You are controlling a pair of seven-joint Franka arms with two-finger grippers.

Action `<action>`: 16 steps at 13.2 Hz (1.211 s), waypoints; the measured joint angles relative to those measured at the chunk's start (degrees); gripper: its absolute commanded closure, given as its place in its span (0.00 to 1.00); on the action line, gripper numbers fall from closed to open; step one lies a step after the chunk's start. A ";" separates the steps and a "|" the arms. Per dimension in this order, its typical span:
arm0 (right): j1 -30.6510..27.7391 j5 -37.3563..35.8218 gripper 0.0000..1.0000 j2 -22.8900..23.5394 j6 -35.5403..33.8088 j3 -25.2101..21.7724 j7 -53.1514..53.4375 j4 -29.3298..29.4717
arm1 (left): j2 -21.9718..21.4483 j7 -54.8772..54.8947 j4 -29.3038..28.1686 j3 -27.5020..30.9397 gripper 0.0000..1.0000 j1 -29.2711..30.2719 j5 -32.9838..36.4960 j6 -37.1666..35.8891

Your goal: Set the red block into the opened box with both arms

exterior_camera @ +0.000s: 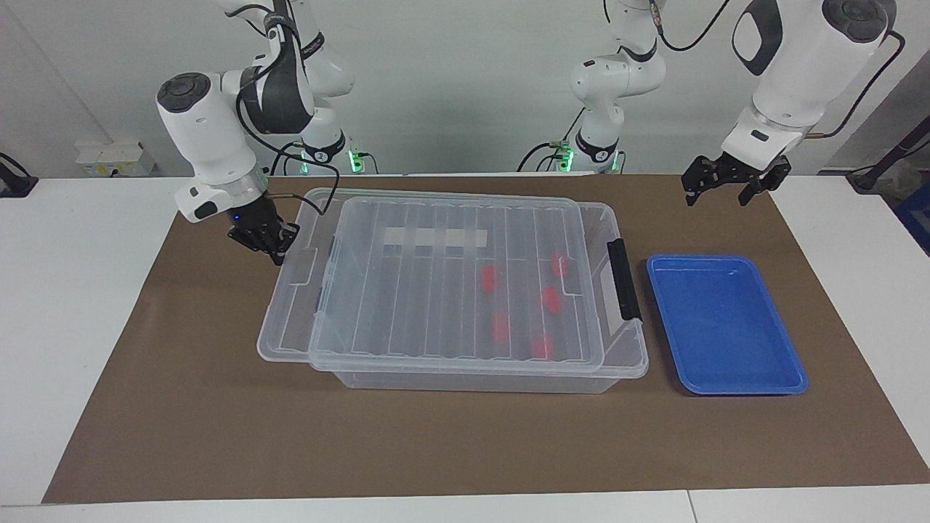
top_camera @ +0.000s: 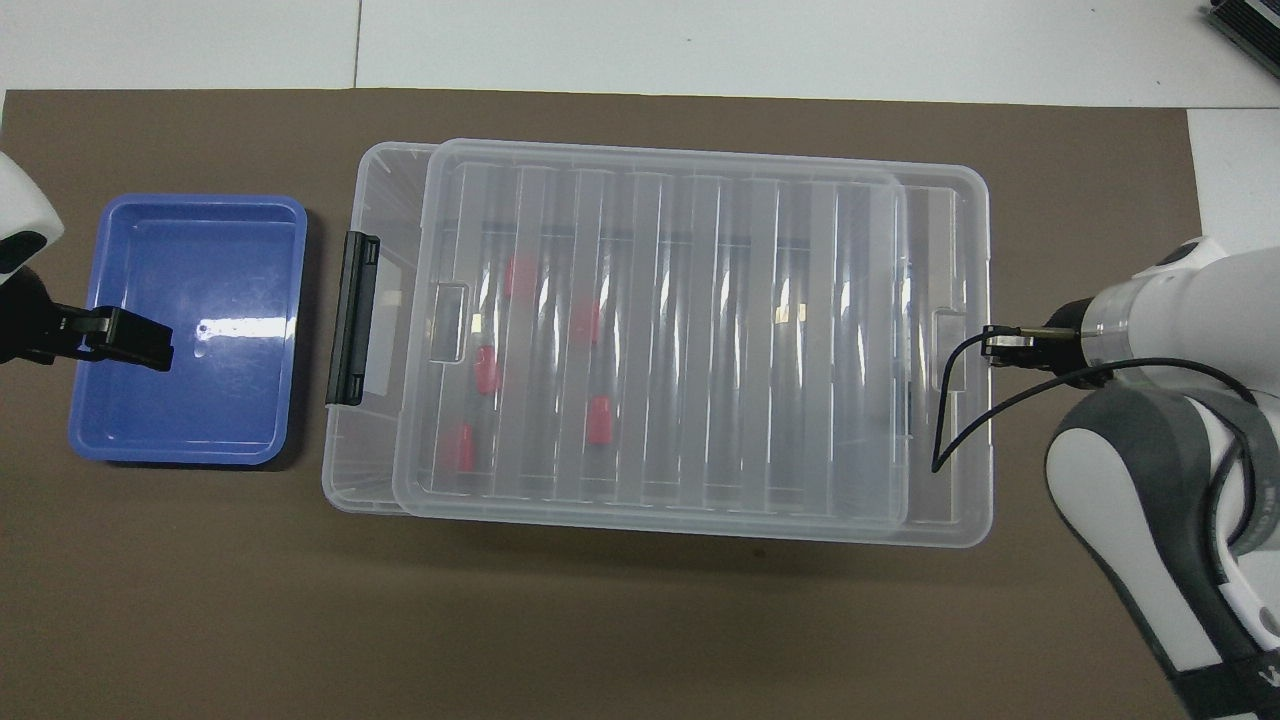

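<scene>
The clear box (exterior_camera: 623, 357) (top_camera: 343, 478) stands on the brown mat. Its ribbed lid (exterior_camera: 407, 305) (top_camera: 700, 350) lies over almost all of it, leaving a narrow strip uncovered at the left arm's end. Several red blocks, such as this red block (exterior_camera: 551, 299) (top_camera: 487, 370), lie inside on the box floor and show through the lid. My right gripper (exterior_camera: 270, 248) (top_camera: 1000, 340) is shut on the lid's edge tab at the right arm's end. My left gripper (exterior_camera: 726, 185) (top_camera: 125, 340) hangs open and holds nothing, raised over the blue tray.
A shallow blue tray (exterior_camera: 726, 323) (top_camera: 190, 320) with nothing in it lies beside the box toward the left arm's end. A dark latch (exterior_camera: 623, 280) (top_camera: 352, 318) sits on the box wall facing the tray. A cable (top_camera: 960, 400) loops from the right wrist.
</scene>
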 measured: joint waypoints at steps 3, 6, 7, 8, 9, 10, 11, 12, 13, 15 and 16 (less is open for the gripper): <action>2.07 1.58 1.00 -0.01 -0.11 0.02 0.04 -0.01 | -0.32 0.00 -0.13 0.06 0.00 0.01 0.00 0.09; 3.14 2.13 1.00 -0.05 -2.34 0.02 0.04 0.01 | -0.42 0.00 -0.16 0.07 0.00 0.01 0.00 0.10; 3.23 2.64 1.00 -0.07 -3.10 0.02 0.04 0.01 | -0.42 0.00 -0.16 0.07 0.00 0.01 0.00 0.11; 3.26 2.95 1.00 -0.09 -3.37 0.02 0.04 0.02 | -0.42 0.00 -0.17 0.06 0.00 0.01 0.00 0.11; 3.27 3.10 1.00 -0.09 -3.41 0.02 0.04 0.02 | -0.42 0.00 -0.17 0.02 0.00 -0.01 -0.01 0.14; 3.30 3.21 1.00 -0.09 -3.41 0.02 0.04 0.02 | -0.43 0.00 -0.17 -0.14 0.00 -0.08 -0.02 0.17; 3.34 3.27 1.00 -0.09 -3.41 0.02 0.04 0.02 | -0.45 0.00 -0.17 -0.39 0.00 -0.17 -0.03 0.17; 3.39 3.29 1.00 -0.09 -3.41 0.02 0.03 0.02 | -0.45 0.00 -0.18 -0.53 0.00 -0.27 -0.03 0.17; 3.42 3.29 1.00 -0.09 -3.41 0.03 -0.08 0.04 | -0.47 0.00 -0.18 -0.56 0.00 -0.28 -0.03 0.17; 3.49 3.29 1.00 -0.09 -3.41 0.02 -0.38 0.09 | -0.47 0.00 -0.18 -0.54 0.00 -0.28 -0.03 0.17; 3.56 3.29 1.00 -0.09 -3.41 0.03 -0.39 0.10 | -0.47 0.00 -0.18 -0.55 0.00 -0.28 -0.03 0.17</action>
